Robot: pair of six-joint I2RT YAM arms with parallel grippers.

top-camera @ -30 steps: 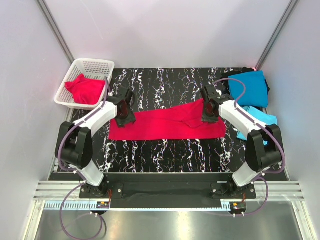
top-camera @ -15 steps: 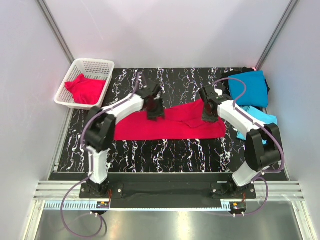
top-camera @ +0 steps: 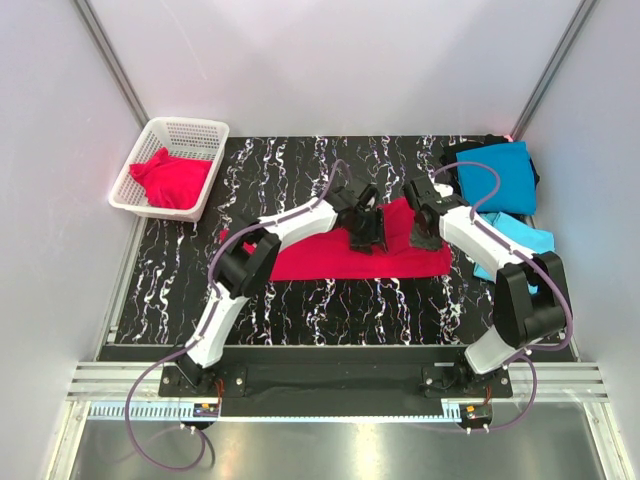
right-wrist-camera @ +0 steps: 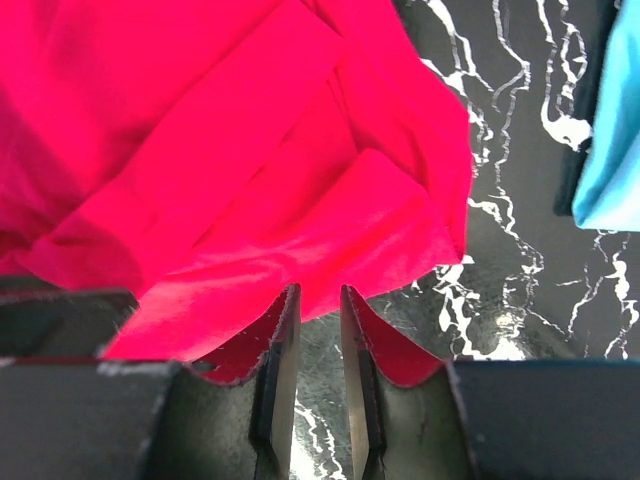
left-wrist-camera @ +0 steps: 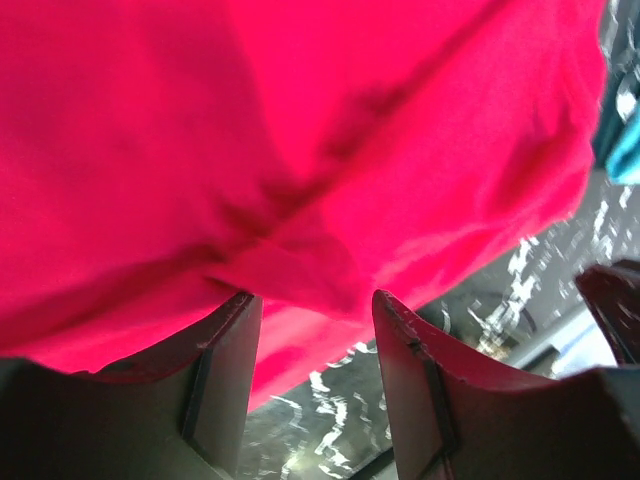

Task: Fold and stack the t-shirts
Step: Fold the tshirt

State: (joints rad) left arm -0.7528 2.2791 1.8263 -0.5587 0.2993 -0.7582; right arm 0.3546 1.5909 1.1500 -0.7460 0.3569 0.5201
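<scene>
Crimson cloth fills both my wrist views: the red t-shirt (top-camera: 330, 258) lies stretched on the marble table (top-camera: 300, 310). My left gripper (left-wrist-camera: 310, 385) has its jaws apart with a fold of shirt hanging just above them. My right gripper (right-wrist-camera: 318, 370) has its jaws nearly together, its hem just ahead; whether they pinch cloth, I cannot tell.

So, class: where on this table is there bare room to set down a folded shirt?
The near strip of table before the red t-shirt is free, as is the far middle between basket and teal t-shirt. The right side is crowded.
</scene>
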